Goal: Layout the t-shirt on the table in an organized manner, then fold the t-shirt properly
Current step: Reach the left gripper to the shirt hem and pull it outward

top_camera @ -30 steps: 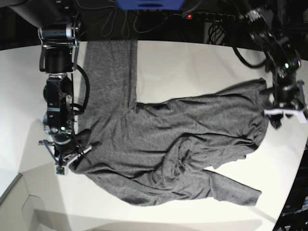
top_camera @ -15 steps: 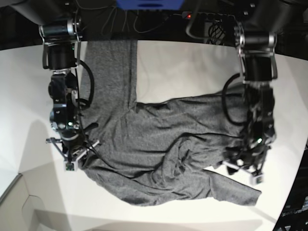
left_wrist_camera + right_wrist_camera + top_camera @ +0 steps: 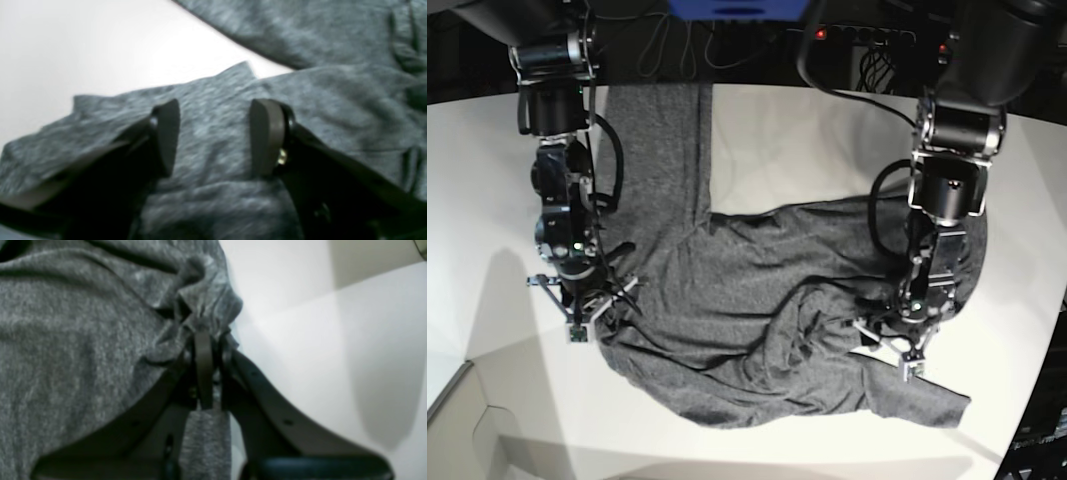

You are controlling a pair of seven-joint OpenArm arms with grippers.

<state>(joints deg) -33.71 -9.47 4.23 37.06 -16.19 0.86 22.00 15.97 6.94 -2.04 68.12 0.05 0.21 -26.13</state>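
Premises present as a robotics laboratory or test bench, not a domestic room. Evidence: two black robot arms mounted over a large white table (image 3: pixel 807 150) with a curved edge; loose black cables (image 3: pixel 677 45) draped behind the table's far edge; a power strip (image 3: pixel 867 35) with lit red indicator lamps; a blue fixture (image 3: pixel 737 8) at top centre. Background is dark and unfurnished.

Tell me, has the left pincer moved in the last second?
Yes. The left pincer swung from the table's right edge inward and down the base view, over the t-shirt.
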